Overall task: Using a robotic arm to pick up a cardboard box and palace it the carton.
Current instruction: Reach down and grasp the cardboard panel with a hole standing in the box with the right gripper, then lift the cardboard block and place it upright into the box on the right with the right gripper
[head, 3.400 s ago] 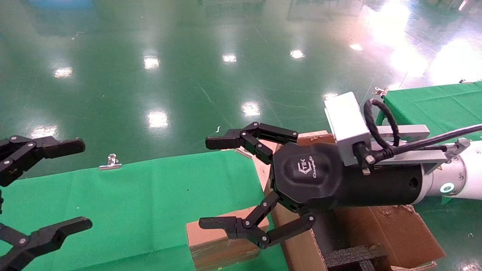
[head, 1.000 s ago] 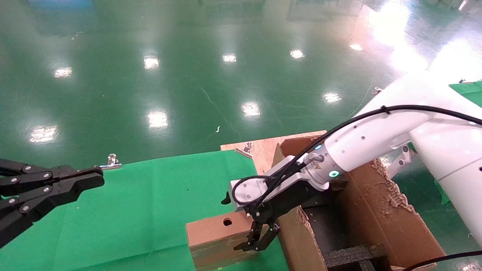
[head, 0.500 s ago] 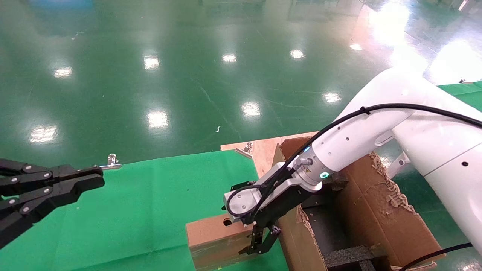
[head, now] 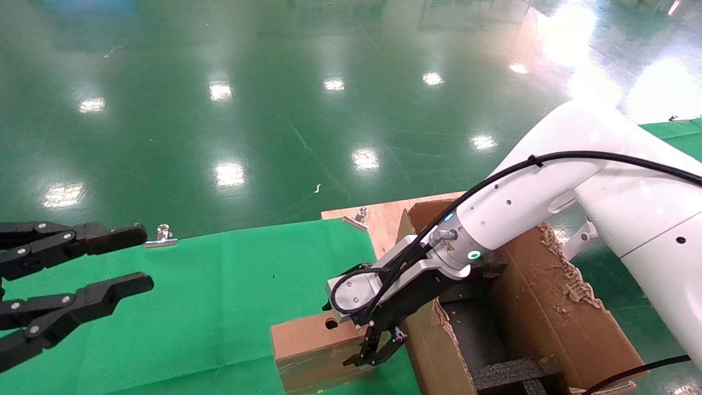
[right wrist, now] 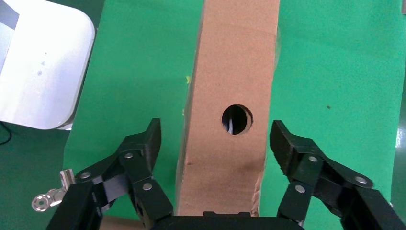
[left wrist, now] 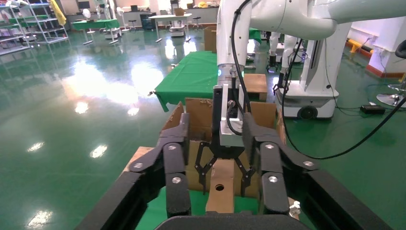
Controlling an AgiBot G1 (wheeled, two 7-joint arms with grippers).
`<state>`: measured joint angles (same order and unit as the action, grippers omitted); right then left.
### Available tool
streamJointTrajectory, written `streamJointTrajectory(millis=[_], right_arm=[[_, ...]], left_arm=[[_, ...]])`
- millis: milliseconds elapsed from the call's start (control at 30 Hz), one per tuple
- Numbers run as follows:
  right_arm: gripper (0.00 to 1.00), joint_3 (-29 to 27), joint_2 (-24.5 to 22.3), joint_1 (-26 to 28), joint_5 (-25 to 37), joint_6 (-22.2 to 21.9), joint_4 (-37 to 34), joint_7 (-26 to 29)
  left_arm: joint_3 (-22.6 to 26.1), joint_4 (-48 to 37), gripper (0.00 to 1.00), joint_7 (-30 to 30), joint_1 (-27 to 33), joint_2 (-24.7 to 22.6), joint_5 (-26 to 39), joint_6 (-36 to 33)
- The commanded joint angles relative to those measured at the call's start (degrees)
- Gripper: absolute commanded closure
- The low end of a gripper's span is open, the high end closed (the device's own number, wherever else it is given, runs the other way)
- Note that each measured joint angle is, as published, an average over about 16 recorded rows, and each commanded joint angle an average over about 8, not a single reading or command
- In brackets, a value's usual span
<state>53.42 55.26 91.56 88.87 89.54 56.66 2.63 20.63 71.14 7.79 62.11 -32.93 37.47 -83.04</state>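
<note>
The small cardboard box (head: 315, 345) stands on its edge on the green cloth, its narrow face with the round hole upward, right beside the carton (head: 526, 307). My right gripper (head: 373, 351), on the white arm, points down over the box end nearest the carton. In the right wrist view the box (right wrist: 230, 72) lies between the fingers of the right gripper (right wrist: 215, 136), which are open with gaps on both sides. My left gripper (head: 82, 263) hovers partly open and empty at the left. The left wrist view shows the left gripper (left wrist: 222, 167), the box (left wrist: 222, 189) and the carton (left wrist: 201, 115).
The green-covered table (head: 192, 296) has metal clips (head: 160, 236) on its far edge. A wooden board (head: 378, 219) lies under the carton. Black foam inserts (head: 510, 373) sit inside the carton. Another green table (head: 680, 129) is at the far right.
My right gripper came down from in front of the camera and now straddles the box. My left gripper, shut a moment ago, is opening.
</note>
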Motion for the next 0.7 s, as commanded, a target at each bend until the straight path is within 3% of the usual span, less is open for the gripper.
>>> streamJointTrajectory(millis=[33, 700], right_arm=[[1.00, -0.1, 0.0, 0.0, 0.0, 0.0, 0.0, 0.0], [1.00, -0.2, -0.2, -0.1, -0.2, -0.2, 0.0, 0.0]], left_arm=[[0.0, 0.0, 0.00, 0.0, 0.0, 0.0, 0.0, 0.0], [0.0, 0.0, 0.00, 0.0, 0.0, 0.0, 0.0, 0.0]])
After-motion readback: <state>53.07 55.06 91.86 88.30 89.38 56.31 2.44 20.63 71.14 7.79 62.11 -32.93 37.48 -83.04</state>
